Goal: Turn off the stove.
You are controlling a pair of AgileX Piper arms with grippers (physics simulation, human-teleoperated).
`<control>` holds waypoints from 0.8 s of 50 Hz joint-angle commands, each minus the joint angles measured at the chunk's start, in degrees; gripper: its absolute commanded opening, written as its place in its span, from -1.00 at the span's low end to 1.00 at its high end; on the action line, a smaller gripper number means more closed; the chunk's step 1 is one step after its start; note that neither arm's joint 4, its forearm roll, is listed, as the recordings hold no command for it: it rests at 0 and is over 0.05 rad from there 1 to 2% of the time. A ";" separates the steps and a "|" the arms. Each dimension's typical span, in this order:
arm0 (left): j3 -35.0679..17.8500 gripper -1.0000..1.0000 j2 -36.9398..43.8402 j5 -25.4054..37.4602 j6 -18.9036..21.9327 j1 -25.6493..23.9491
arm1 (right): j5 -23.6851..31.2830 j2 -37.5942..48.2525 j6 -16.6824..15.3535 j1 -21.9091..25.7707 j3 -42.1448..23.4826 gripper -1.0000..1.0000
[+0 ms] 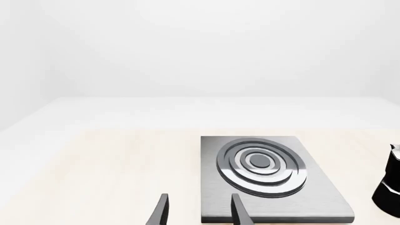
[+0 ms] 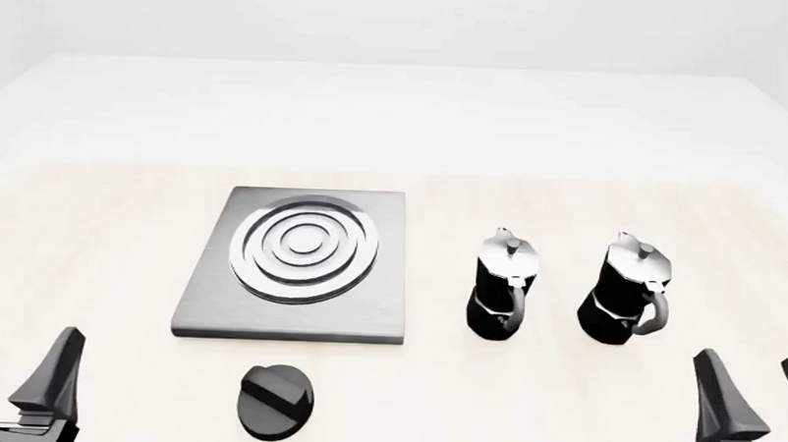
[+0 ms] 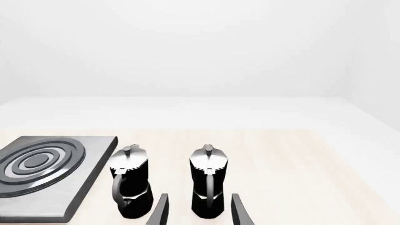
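Both claws sit parked at the near edge, nothing started. My left claw (image 2: pixel 15 370) is released, fingers spread and empty; right claw (image 2: pixel 752 391) likewise spread and empty. Nearest task piece is the round black knob (image 2: pixel 275 402), loose on the tabletop (image 2: pixel 106 231) just in front of the stove (image 2: pixel 297 263), left of centre. I judge the left claw is better placed: come down over the knob, straddle the raised bar squarely, clench, then twist without dragging it. Count: one knob, one stove slab, two moka pots (image 2: pixel 504 284) right of it, two claws.
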 commanded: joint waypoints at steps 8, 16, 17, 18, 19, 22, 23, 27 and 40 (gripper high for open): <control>0.00 1.00 0.00 0.00 0.00 0.00 | 0.23 0.04 -0.37 0.73 -0.13 1.00; 0.00 1.00 0.00 0.00 0.00 0.00 | 0.33 0.06 -0.68 0.96 -0.08 1.00; 0.00 1.00 0.00 0.00 0.00 0.00 | 0.27 0.03 -0.77 1.01 -0.11 1.00; 0.00 1.00 0.00 0.00 0.00 0.00 | 0.30 0.04 -0.73 1.04 -0.11 1.00; 0.00 1.00 0.00 0.00 0.00 0.00 | 0.36 0.03 -0.88 1.37 -0.09 1.00; 0.00 1.00 0.00 0.00 0.00 0.00 | 0.27 -0.04 -0.74 3.06 -0.20 1.00; 0.00 1.00 0.00 0.00 0.00 0.00 | 0.14 -0.06 -0.91 3.46 -0.26 1.00; 0.00 1.00 0.00 0.00 0.00 0.00 | 0.27 -0.07 -1.44 5.28 -0.27 1.00; 0.00 1.00 0.00 0.00 0.00 0.00 | 3.90 0.27 -2.60 11.39 -4.97 1.00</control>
